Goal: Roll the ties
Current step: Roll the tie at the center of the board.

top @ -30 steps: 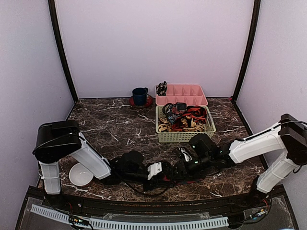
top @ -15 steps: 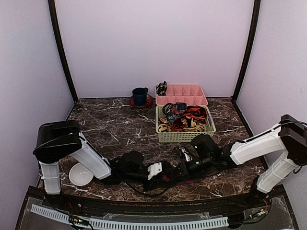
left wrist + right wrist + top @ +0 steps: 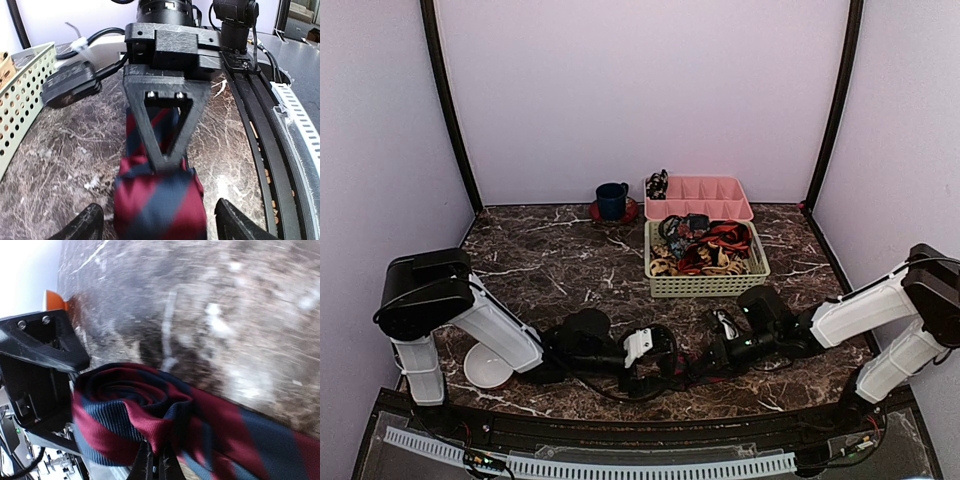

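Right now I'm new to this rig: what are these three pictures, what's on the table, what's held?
Two robot arms with two-finger grippers work on a dark marble table. One picture looks down from above and behind them; the other two come from cameras on each wrist. On the table: a pale green perforated plastic basket of loose ties, a pink divided tray, a dark blue mug, a small white bowl. The right gripper is shut on a partly coiled navy-and-red striped fabric necktie; the left gripper stands open either side of it.
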`<control>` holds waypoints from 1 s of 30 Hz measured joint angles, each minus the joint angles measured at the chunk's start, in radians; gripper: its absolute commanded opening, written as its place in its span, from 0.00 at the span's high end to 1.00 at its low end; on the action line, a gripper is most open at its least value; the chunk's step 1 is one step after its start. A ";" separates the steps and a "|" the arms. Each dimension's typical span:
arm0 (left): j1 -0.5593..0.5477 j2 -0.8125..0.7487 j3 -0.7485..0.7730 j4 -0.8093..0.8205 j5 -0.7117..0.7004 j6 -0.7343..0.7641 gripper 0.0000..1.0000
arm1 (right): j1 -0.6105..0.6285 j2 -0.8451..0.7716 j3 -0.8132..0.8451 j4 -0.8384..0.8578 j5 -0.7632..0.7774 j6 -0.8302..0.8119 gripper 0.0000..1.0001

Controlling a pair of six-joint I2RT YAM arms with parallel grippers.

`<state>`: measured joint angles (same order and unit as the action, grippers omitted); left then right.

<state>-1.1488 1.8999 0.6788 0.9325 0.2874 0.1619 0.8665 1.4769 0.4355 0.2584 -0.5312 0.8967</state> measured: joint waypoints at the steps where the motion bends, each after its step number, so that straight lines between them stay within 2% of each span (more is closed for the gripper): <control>1: 0.000 0.000 -0.014 0.023 0.000 -0.008 0.19 | -0.012 -0.003 -0.013 0.000 -0.001 -0.004 1.00; 3: 0.000 0.000 -0.043 0.058 0.000 -0.024 0.10 | -0.029 -0.005 -0.028 -0.002 0.000 -0.010 1.00; 6: 0.000 0.024 -0.088 0.154 -0.009 -0.067 0.02 | -0.053 -0.001 -0.053 -0.013 -0.001 -0.028 1.00; 11: -0.005 0.118 -0.101 0.277 -0.028 -0.138 0.02 | -0.063 0.010 -0.056 0.005 -0.015 -0.050 1.00; 19: -0.040 0.224 -0.003 0.331 -0.055 -0.168 0.06 | -0.063 0.034 -0.056 0.034 -0.032 -0.063 1.00; 22: -0.043 0.259 0.055 0.328 -0.065 -0.164 0.14 | -0.063 0.037 -0.056 0.034 -0.036 -0.067 1.00; 25: -0.045 0.280 0.095 0.316 -0.067 -0.155 0.25 | -0.063 0.038 -0.055 0.035 -0.037 -0.068 1.00; 29: -0.045 0.297 0.128 0.293 -0.060 -0.147 0.56 | -0.063 0.038 -0.055 0.035 -0.038 -0.068 1.00; 30: -0.045 0.299 0.134 0.286 -0.059 -0.142 0.63 | -0.063 0.038 -0.054 0.035 -0.038 -0.068 0.96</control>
<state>-1.1934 2.1986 0.8131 1.2182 0.2287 0.0200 0.8036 1.5146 0.3813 0.2939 -0.5694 0.8284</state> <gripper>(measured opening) 0.550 0.021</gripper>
